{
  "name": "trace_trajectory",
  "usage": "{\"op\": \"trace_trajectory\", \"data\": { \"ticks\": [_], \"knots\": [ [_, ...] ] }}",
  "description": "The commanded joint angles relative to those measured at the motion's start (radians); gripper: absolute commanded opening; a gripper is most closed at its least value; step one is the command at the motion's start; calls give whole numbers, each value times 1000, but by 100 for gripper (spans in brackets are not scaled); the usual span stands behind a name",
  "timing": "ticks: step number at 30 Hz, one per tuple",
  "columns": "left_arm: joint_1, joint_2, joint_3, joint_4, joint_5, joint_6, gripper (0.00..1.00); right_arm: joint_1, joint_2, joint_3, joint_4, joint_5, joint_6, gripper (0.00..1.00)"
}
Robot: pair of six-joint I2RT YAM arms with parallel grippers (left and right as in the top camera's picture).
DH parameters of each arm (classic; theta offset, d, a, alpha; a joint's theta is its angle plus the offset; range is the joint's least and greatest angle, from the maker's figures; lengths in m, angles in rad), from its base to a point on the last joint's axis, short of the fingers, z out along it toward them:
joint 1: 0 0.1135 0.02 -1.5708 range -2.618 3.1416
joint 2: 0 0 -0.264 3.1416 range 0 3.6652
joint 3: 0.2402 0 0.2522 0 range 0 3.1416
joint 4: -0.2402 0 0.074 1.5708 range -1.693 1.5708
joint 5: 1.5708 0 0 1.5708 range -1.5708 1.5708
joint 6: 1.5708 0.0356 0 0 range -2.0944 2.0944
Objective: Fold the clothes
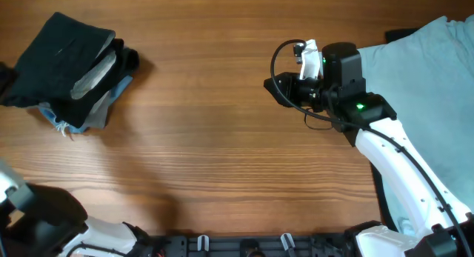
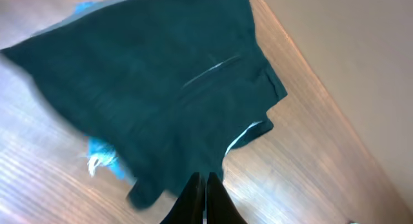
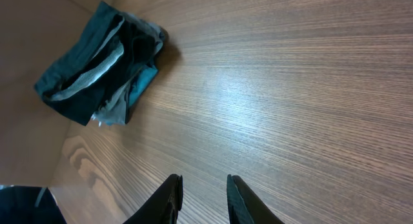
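The clothes (image 1: 74, 68) lie as a folded pile at the table's far left: a black cloth (image 2: 148, 82) on top, a grey layer (image 1: 92, 75) and a bit of bright blue fabric (image 2: 103, 156) beneath. The same pile (image 3: 97, 62) shows far off in the right wrist view. My left gripper (image 2: 201, 177) is shut, its tips over the near edge of the black cloth; nothing shows between them. My right gripper (image 3: 203, 183) hangs over bare wood at centre right, its fingers (image 3: 173, 188) apart and empty. A pale blue-grey garment (image 1: 429, 61) lies spread at the far right.
The wooden table (image 1: 222, 153) stretches between the pile and the right arm (image 1: 392, 153). A dark item (image 1: 398, 35) peeks out behind the pale garment at the top right. The left arm's base (image 1: 41, 224) sits at the bottom left.
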Motion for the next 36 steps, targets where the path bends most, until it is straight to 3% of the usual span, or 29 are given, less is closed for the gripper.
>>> {"op": "trace_trajectory", "data": {
  "ticks": [1, 4, 5, 6, 13, 19, 22, 23, 26, 30, 36],
  "knots": [
    [-85, 116, -75, 26, -134, 9, 4, -3, 1, 5, 4, 14, 7, 27],
    [-110, 187, -126, -2, -179, 9, 13, -3, 1, 5, 3, 13, 7, 26],
    [-113, 205, -137, -1, -180, 9, 27, -1, 1, 5, 2, 13, 6, 26],
    [-113, 229, -143, 5, -179, 9, 35, 2, 1, 5, 2, 13, 5, 25],
    [-113, 162, -87, -44, -111, 59, 48, 3, -42, 5, 3, 13, -40, 21],
    [-135, -94, -32, -92, -49, 127, 63, 3, -186, 5, -5, 53, -57, 18],
    [-162, -245, -32, -88, 0, 139, 87, 3, -295, 5, -16, 91, -76, 18],
    [-175, -297, -32, -93, 18, 134, 100, 3, -331, 5, -24, 105, -85, 18],
    [-217, -396, -32, -122, 50, 128, 100, 3, -426, 5, -63, 180, -79, 18],
    [-262, -539, -32, -298, 49, 129, 100, 2, -571, 5, -87, 311, -83, 20],
    [-314, -734, -32, -378, -50, 177, 100, 2, -617, 5, -161, 332, -226, 29]
  ]
}}
